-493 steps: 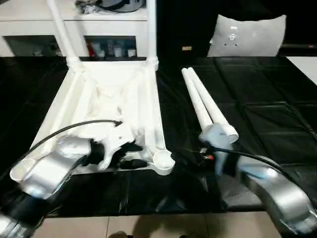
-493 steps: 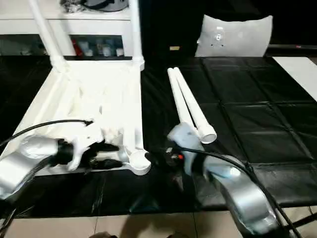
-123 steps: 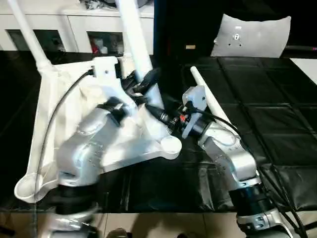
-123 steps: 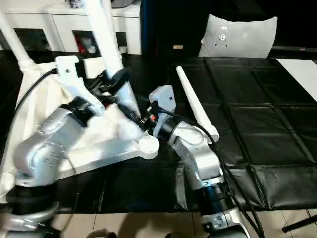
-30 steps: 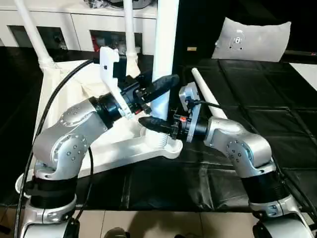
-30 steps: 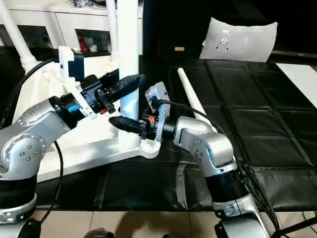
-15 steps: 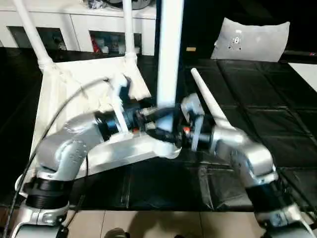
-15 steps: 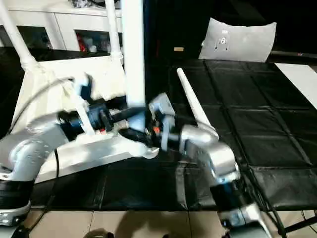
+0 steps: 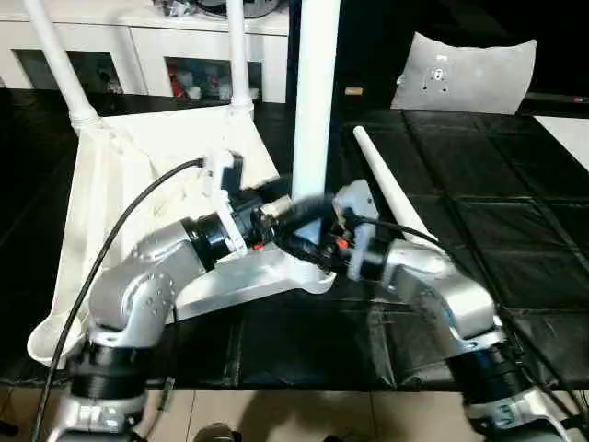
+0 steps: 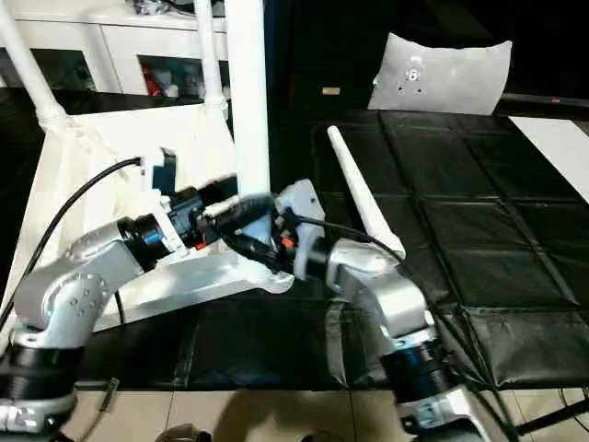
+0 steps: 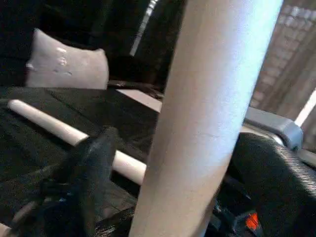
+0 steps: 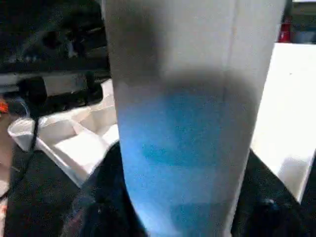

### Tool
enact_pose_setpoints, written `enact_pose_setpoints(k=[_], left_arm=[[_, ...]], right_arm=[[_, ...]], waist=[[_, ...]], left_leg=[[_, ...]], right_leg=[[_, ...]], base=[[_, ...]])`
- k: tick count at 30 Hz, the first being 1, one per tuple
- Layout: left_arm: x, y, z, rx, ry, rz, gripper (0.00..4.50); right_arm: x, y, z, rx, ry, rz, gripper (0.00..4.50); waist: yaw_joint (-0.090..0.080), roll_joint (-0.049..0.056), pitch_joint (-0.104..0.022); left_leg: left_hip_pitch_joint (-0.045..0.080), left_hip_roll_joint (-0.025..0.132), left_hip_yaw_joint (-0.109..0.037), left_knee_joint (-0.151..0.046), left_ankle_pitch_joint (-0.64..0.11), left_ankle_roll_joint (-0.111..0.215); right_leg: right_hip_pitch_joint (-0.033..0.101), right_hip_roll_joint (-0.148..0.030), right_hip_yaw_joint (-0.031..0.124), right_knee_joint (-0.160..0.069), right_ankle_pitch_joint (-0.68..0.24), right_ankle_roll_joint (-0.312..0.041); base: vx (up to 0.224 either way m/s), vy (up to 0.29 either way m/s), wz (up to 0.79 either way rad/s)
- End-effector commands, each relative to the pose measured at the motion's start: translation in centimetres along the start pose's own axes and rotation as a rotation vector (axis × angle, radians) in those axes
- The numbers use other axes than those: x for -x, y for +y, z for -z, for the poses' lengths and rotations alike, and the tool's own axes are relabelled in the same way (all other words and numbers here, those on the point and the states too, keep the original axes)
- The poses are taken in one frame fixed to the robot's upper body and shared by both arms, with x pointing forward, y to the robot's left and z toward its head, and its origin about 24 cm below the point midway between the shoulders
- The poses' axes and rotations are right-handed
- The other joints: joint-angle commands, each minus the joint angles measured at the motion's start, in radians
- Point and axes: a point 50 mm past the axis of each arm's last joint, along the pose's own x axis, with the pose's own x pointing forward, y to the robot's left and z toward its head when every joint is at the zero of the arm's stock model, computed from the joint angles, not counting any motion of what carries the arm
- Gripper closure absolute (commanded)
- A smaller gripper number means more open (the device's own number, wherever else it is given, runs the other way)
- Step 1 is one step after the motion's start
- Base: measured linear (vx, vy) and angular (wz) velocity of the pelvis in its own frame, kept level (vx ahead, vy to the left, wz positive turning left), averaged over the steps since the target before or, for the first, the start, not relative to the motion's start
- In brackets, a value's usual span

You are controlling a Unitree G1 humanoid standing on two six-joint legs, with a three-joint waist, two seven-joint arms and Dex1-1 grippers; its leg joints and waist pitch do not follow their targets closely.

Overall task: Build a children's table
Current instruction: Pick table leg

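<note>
The white table top [image 9: 120, 184] lies upside down on the black mat, ribs facing up. Two legs [image 9: 64, 69] stand in its far corner sockets. A third leg [image 9: 315, 92] stands upright in the near right socket [image 9: 317, 276]. My left gripper [image 9: 299, 210] grips this leg low down from the left, and my right gripper [image 9: 304, 250] grips it just below from the right. Both wrist views show the leg [image 12: 192, 118] between black fingers [image 12: 103, 197]. The last leg [image 9: 386, 193] lies loose on the mat to the right.
A white cabinet with glass doors [image 9: 138, 55] stands behind the table top. A pale grey cushion-like piece [image 9: 465, 74] leans at the back right. A flat white board [image 9: 566, 124] shows at the far right edge. The black mat [image 9: 479, 239] ends near the front edge.
One second ago both grippers were already around the lower part of the upright leg, much as now. Before that, this leg lay on the mat beside the other one.
</note>
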Motion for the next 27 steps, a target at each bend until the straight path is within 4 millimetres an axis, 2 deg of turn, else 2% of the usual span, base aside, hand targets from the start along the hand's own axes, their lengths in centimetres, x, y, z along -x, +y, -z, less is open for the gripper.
enact_pose_setpoints(k=[1, 2, 4, 5, 7, 9, 12, 13, 15, 17, 18, 19, 20, 27], left_arm=[[-0.3, -0.5, -0.4, -0.035, -0.034, -0.046, 0.76], [-0.5, -0.8, -0.3, -0.052, -0.036, -0.071, 0.85], [-0.8, -0.8, -0.4, -0.091, -0.052, -0.121, 1.36], [-0.9, -0.8, -0.6, -0.102, -0.061, -0.139, 1.21], [-0.9, -0.6, -0.8, -0.133, -0.064, -0.170, 1.21], [-1.1, -0.4, -0.9, -0.157, -0.064, -0.194, 1.75], [-1.0, -0.6, -0.9, -0.153, -0.061, -0.190, 1.73], [-1.0, -0.6, -0.9, -0.156, -0.066, -0.199, 2.19], [-1.0, -0.7, -0.9, -0.152, -0.068, -0.201, 2.16], [-1.0, -0.7, -0.8, -0.153, -0.070, -0.209, 2.45], [-1.1, -0.7, -0.8, -0.155, -0.071, -0.213, 2.45], [-1.1, -0.6, -0.8, -0.158, -0.071, -0.218, 2.54], [-1.1, -0.5, -0.8, -0.152, -0.073, -0.228, 2.52], [-1.2, -0.1, -1.3, -0.119, -0.080, -0.275, 2.63]], right_arm=[[-0.2, -0.3, -0.6, 0.020, -0.017, 0.033, 2.59], [-0.4, -0.3, -0.6, 0.018, -0.021, 0.038, 2.59], [-0.6, -0.1, -0.7, 0.011, -0.028, 0.037, 2.59], [-0.6, -0.1, -0.7, 0.010, -0.029, 0.037, 2.59], [-0.7, -0.1, -0.7, 0.013, -0.028, 0.035, 2.59], [-0.8, 0.0, -0.7, 0.018, -0.027, 0.034, 2.59], [-0.9, 0.0, -0.9, 0.011, -0.033, 0.030, 2.59], [-0.9, 0.0, -0.9, 0.011, -0.034, 0.032, 2.59], [-0.9, -0.1, -0.9, 0.011, -0.034, 0.034, 2.59], [-0.9, -0.1, -1.0, 0.011, -0.035, 0.035, 2.60], [-0.9, -0.2, -1.0, 0.010, -0.035, 0.035, 2.60], [-0.9, -0.2, -1.1, 0.011, -0.035, 0.035, 2.60], [-0.9, -0.2, -1.1, 0.011, -0.035, 0.035, 2.60], [-0.8, -0.4, -1.3, 0.009, -0.026, 0.043, 2.60]], waist=[[-0.006, 0.005, -0.069], [-0.005, 0.005, -0.070], [-0.004, 0.007, -0.069], [-0.004, 0.006, -0.069], [-0.003, 0.004, -0.068], [-0.004, 0.004, -0.068], [-0.004, 0.004, -0.069], [-0.004, 0.005, -0.069], [-0.005, 0.005, -0.068], [-0.005, 0.006, -0.068], [-0.006, 0.005, -0.069], [-0.007, 0.002, -0.068], [-0.005, 0.006, -0.068], [-0.005, 0.003, -0.069]], left_leg=[[0.010, 0.032, -0.008, -0.073, -0.234, -0.028], [0.010, 0.032, -0.008, -0.073, -0.229, -0.026], [0.010, 0.032, -0.008, -0.072, -0.228, -0.023], [0.009, 0.032, -0.008, -0.073, -0.229, -0.021], [0.009, 0.031, -0.008, -0.073, -0.229, -0.020], [0.008, 0.030, -0.009, -0.073, -0.228, -0.021], [0.008, 0.030, -0.008, -0.072, -0.223, -0.021], [0.008, 0.031, -0.009, -0.073, -0.224, -0.022], [0.008, 0.030, -0.009, -0.073, -0.226, -0.021], [0.009, 0.030, -0.009, -0.072, -0.229, -0.022], [0.009, 0.030, -0.008, -0.072, -0.230, -0.021], [0.008, 0.030, -0.008, -0.072, -0.232, -0.021], [0.009, 0.030, -0.008, -0.072, -0.229, -0.021], [0.009, 0.030, -0.008, -0.071, -0.221, -0.020]], right_leg=[[0.050, -0.067, 0.048, -0.081, -0.302, -0.137], [0.051, -0.069, 0.049, -0.080, -0.302, -0.136], [0.049, -0.068, 0.050, -0.081, -0.301, -0.130], [0.050, -0.067, 0.050, -0.082, -0.304, -0.121], [0.049, -0.068, 0.049, -0.086, -0.326, -0.109], [0.049, -0.067, 0.049, -0.086, -0.333, -0.098], [0.048, -0.068, 0.049, -0.085, -0.326, -0.099], [0.048, -0.067, 0.049, -0.083, -0.315, -0.105], [0.048, -0.068, 0.049, -0.083, -0.317, -0.106], [0.047, -0.068, 0.049, -0.084, -0.318, -0.110], [0.047, -0.067, 0.049, -0.084, -0.319, -0.109], [0.047, -0.067, 0.049, -0.085, -0.326, -0.106], [0.047, -0.068, 0.049, -0.085, -0.326, -0.105], [0.048, -0.068, 0.049, -0.083, -0.310, -0.109]], base=[[0.000, 0.000, 0.00], [0.000, 0.000, 0.00], [0.000, 0.000, 0.00], [0.000, 0.000, 0.00], [0.000, 0.000, 0.00], [0.000, 0.000, 0.00], [0.000, 0.000, 0.00], [0.000, 0.000, 0.00], [0.000, 0.000, 0.00], [0.000, 0.000, 0.00], [0.000, 0.000, 0.00], [0.000, 0.000, 0.00], [0.000, 0.000, 0.00], [0.000, 0.000, 0.00]])
